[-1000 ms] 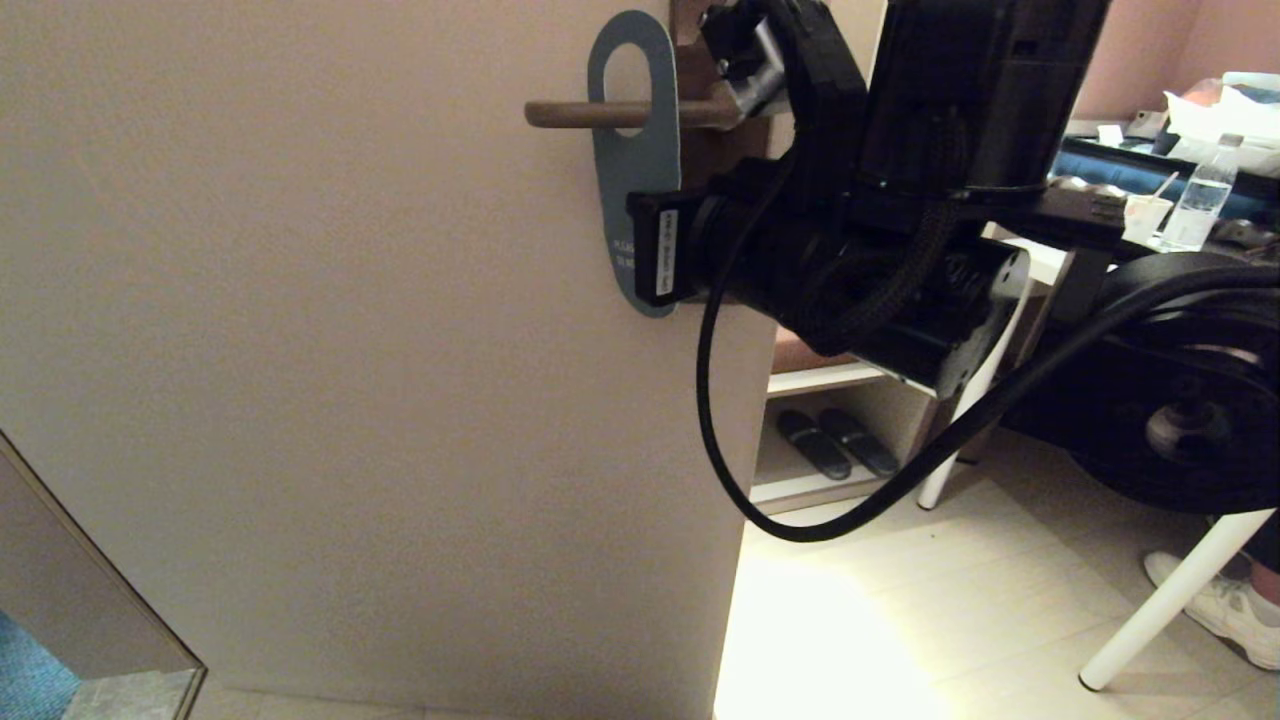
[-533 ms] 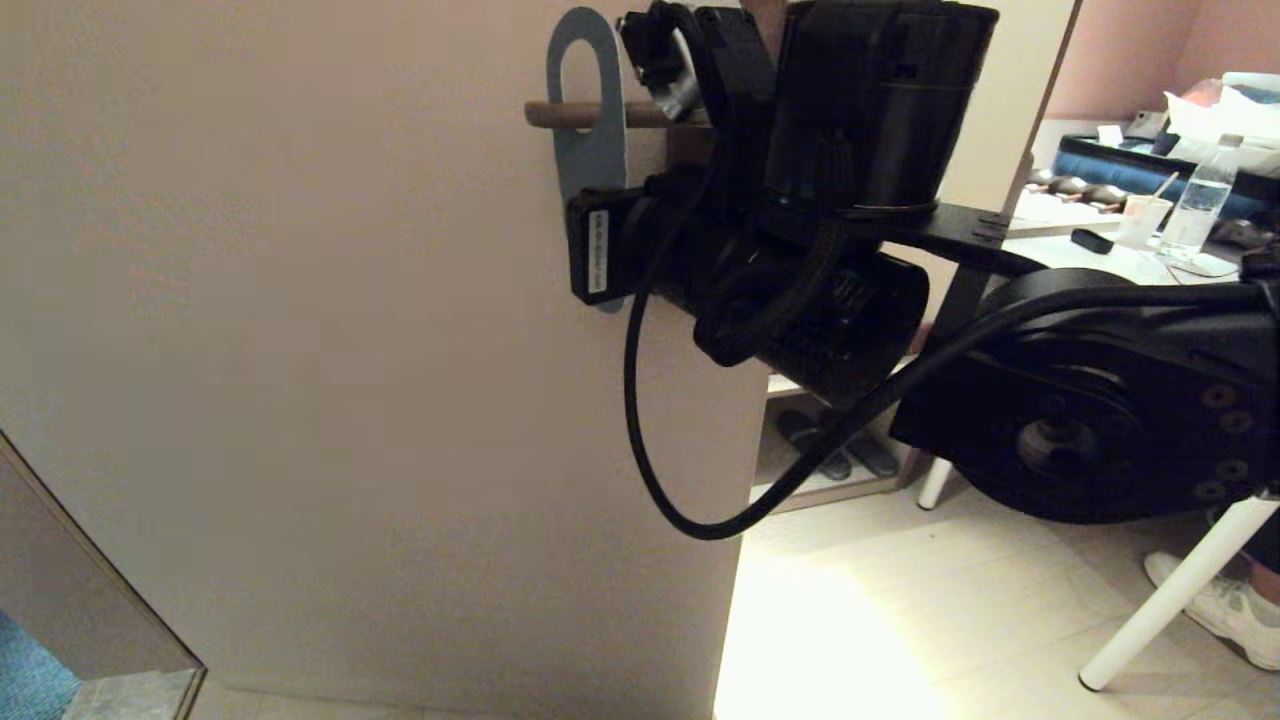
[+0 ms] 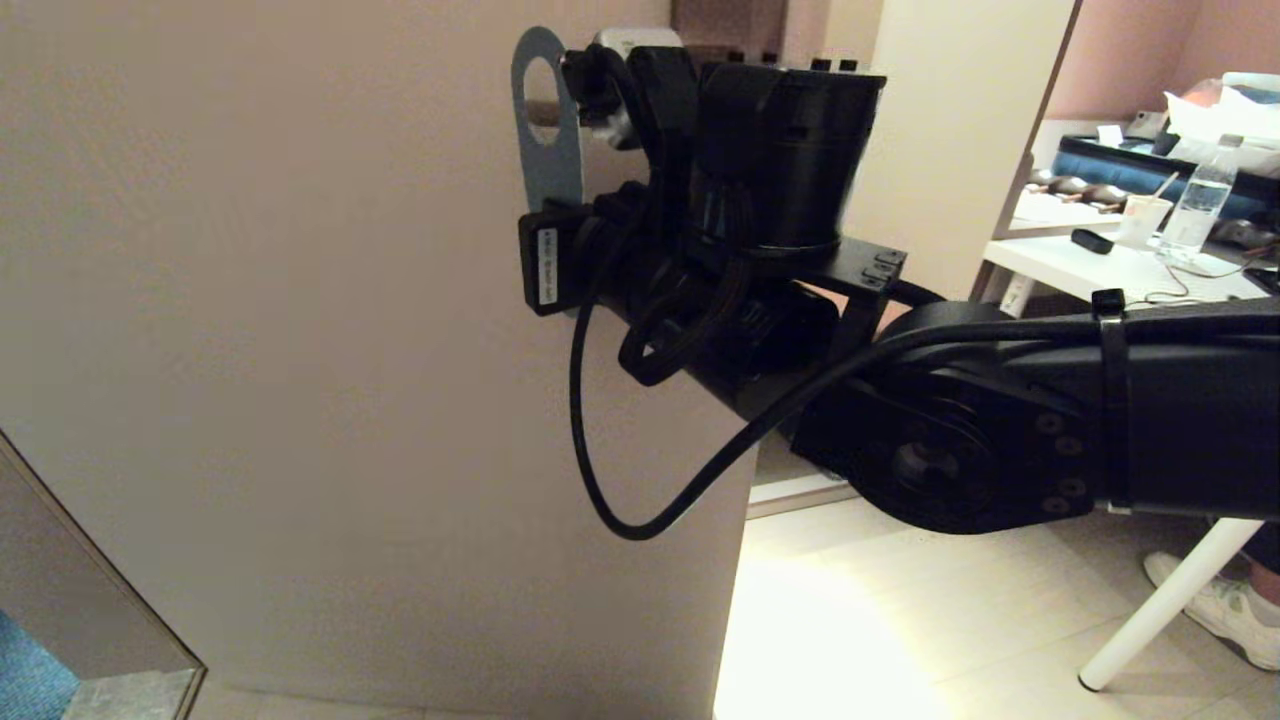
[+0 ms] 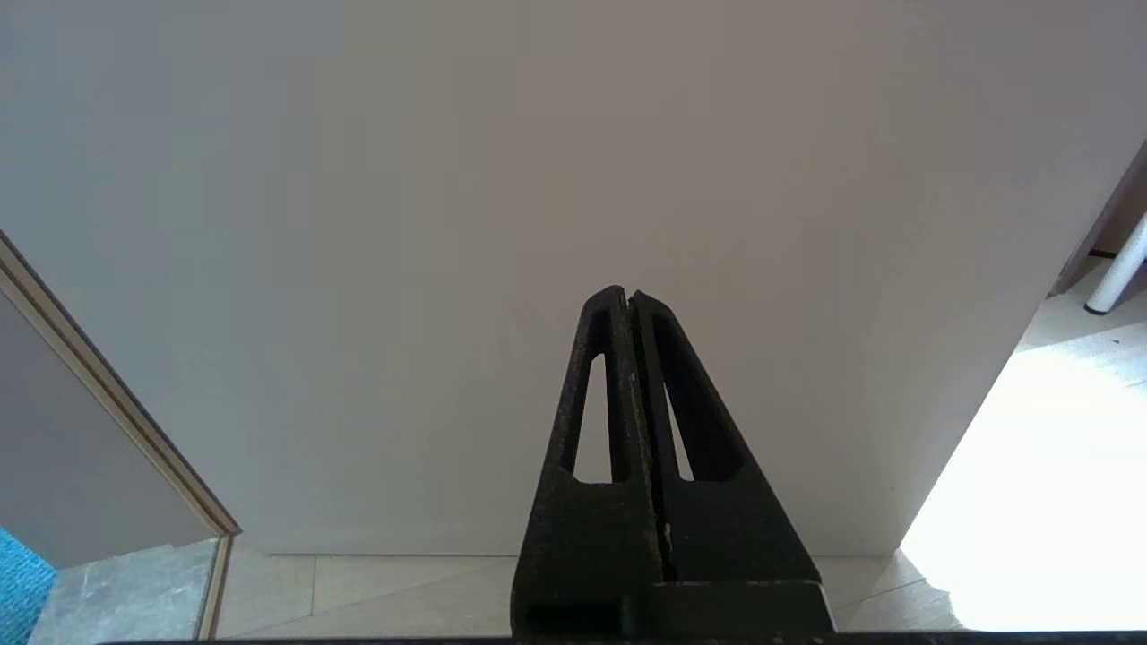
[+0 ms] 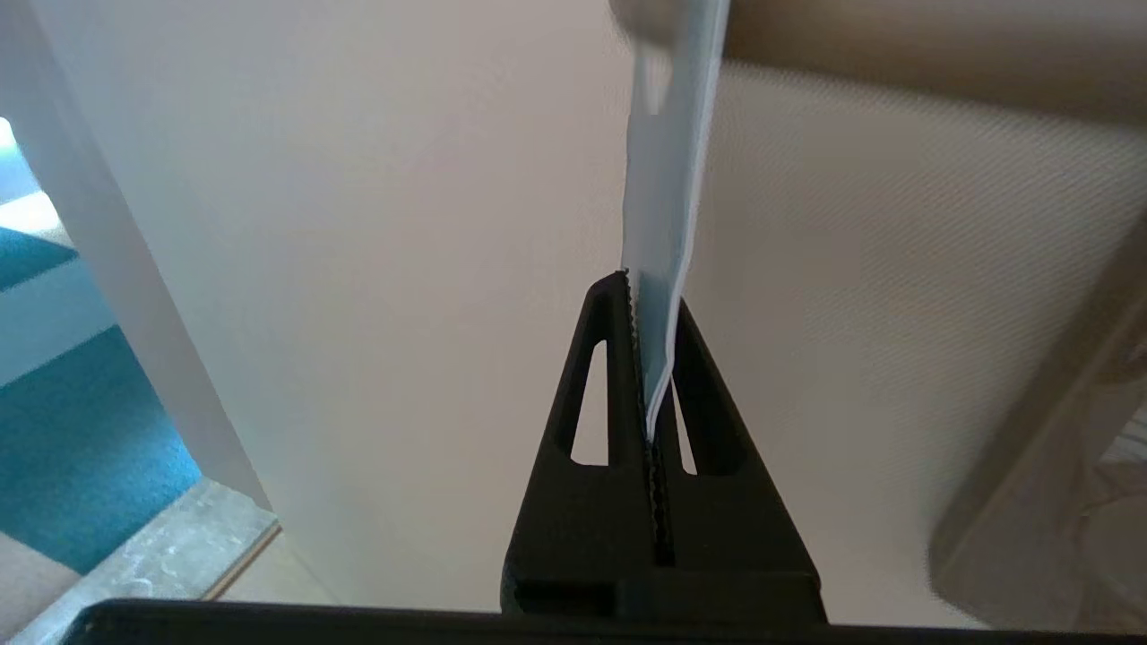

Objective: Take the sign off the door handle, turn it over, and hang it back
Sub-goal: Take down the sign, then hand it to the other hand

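Note:
The sign (image 3: 547,170) shows its blue side and hangs upright at the free end of the door handle (image 3: 541,112), whose tip shows through the sign's big hole. The rest of the lever is hidden behind my right arm. In the head view my right gripper's fingers are hidden behind its own wrist. In the right wrist view my right gripper (image 5: 652,291) is shut on the lower end of the sign (image 5: 668,179), with the blurred handle (image 5: 896,54) beyond it. My left gripper (image 4: 627,296) is shut and empty, low down, facing the door.
The pale door (image 3: 300,350) fills the left; its free edge (image 3: 745,560) is near the middle. A dark handle plate (image 3: 725,20) shows above my arm. At the right stand a white table (image 3: 1100,265) with a bottle (image 3: 1200,205), its leg (image 3: 1170,600), and a person's shoe (image 3: 1230,610).
My right arm has moved left along the lever with the sign in its grip. The sign has slid from near the plate to the lever's free end.

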`<state>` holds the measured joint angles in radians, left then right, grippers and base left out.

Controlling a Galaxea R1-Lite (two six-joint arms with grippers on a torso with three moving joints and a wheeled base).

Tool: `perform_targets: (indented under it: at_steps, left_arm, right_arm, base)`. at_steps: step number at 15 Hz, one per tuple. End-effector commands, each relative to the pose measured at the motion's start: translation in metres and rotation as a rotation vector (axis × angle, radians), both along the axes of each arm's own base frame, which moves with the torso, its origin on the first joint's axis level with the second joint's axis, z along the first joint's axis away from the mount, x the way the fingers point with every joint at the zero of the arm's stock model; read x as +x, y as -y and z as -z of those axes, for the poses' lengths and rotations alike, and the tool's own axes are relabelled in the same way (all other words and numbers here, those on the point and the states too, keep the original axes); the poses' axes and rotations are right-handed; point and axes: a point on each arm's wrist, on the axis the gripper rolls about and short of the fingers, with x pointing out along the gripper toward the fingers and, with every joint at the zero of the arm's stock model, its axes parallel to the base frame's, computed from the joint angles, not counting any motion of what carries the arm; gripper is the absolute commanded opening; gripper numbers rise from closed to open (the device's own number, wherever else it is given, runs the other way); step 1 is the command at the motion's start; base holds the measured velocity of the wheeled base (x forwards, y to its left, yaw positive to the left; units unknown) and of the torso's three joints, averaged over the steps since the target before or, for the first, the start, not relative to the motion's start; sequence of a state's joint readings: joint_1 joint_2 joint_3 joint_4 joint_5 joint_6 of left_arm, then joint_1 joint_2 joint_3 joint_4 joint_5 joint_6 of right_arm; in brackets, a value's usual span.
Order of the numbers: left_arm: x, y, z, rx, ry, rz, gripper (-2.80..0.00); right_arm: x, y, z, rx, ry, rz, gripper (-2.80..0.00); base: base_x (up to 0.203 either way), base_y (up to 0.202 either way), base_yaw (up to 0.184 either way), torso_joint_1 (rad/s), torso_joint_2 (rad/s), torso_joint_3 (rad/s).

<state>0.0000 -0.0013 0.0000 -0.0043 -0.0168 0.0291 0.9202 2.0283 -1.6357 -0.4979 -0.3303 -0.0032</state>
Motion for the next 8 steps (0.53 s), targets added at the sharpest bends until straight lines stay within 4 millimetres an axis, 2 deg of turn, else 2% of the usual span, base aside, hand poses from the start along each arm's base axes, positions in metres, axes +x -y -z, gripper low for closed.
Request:
perform_targets:
  at_steps: [1,5,8]
  left_arm:
    - [0.0,0.0,0.0,0.0,-0.001,0.0,-2.8]
    - [0.0,0.0,0.0,0.0,-0.001,0.0,-2.8]
    - [0.0,0.0,0.0,0.0,-0.001,0.0,-2.8]
  right_arm:
    - [0.005,-0.005,0.008,-0.009,-0.008,0.009,-2.8]
    - [0.005,-0.011,0.01,0.0,0.005,0.002,-2.8]
    - [-0.006,-0.018,0.011,-0.009,0.005,-0.04,-2.8]
  base:
    - [0.0,0.0,0.0,0.0,0.0,0.0]
    - [0.0,0.0,0.0,0.0,0.0,0.0]
    - [0.0,0.0,0.0,0.0,0.0,0.0]
